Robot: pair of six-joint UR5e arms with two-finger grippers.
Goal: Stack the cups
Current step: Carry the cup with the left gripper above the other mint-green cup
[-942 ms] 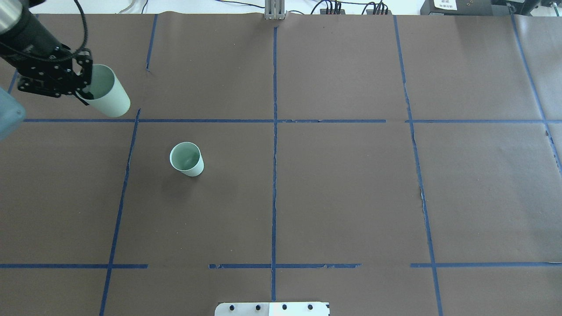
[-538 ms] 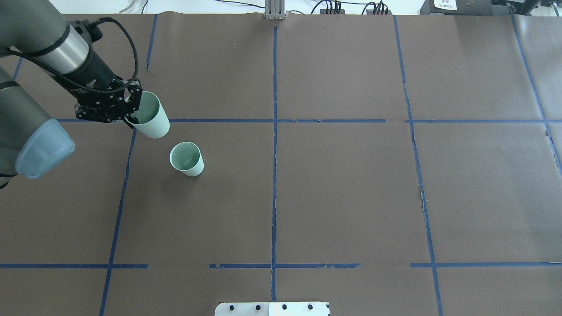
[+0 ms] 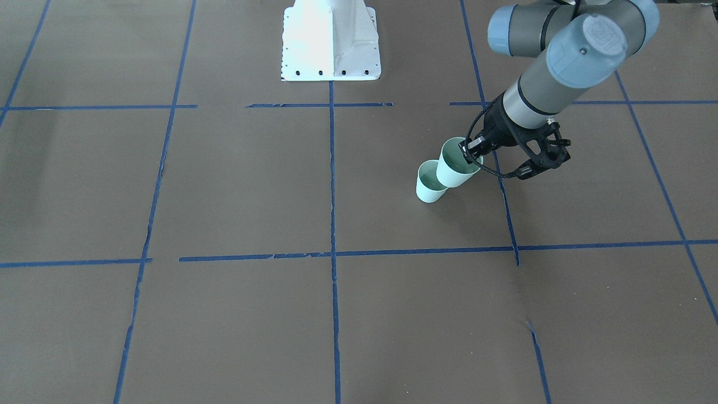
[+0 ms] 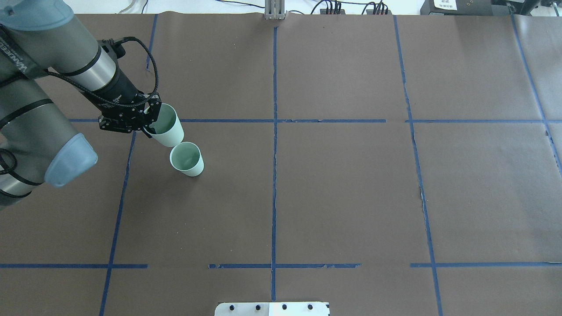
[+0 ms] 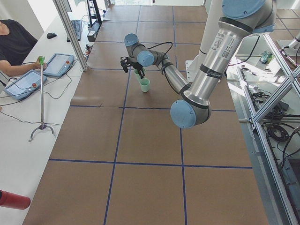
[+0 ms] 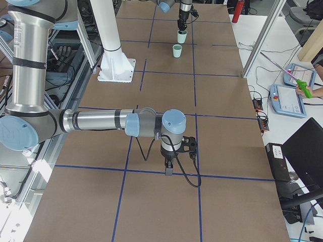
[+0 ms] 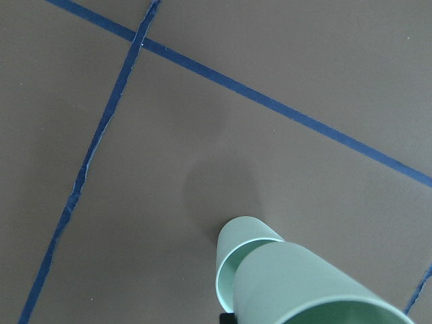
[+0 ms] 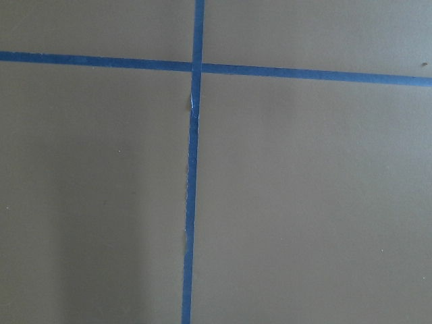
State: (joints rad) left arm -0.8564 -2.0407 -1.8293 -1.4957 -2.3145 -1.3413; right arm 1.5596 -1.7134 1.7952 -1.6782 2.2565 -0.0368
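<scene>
Two pale mint-green cups are on the left part of the brown table. One cup (image 4: pixel 187 159) stands upright on the mat; it also shows in the front view (image 3: pixel 428 184) and in the left wrist view (image 7: pixel 237 244). My left gripper (image 4: pixel 149 123) is shut on the rim of the other cup (image 4: pixel 168 128), which hangs tilted in the air just behind and beside the standing cup (image 3: pixel 455 166). In the left wrist view the held cup (image 7: pixel 297 283) overlaps the standing cup's rim. My right gripper (image 6: pixel 169 170) points down over the mat far from the cups; I cannot tell whether it is open.
Blue tape lines (image 4: pixel 274 131) divide the brown mat into squares. The white robot base plate (image 3: pixel 331 42) is at the table's near middle edge. One operator with tablets (image 5: pixel 56 63) sits along the far side, next to a thin stand (image 5: pixel 41 93).
My left arm has carried the held cup right and toward the robot, from the far left corner to right beside the standing cup. The standing cup has not moved.
</scene>
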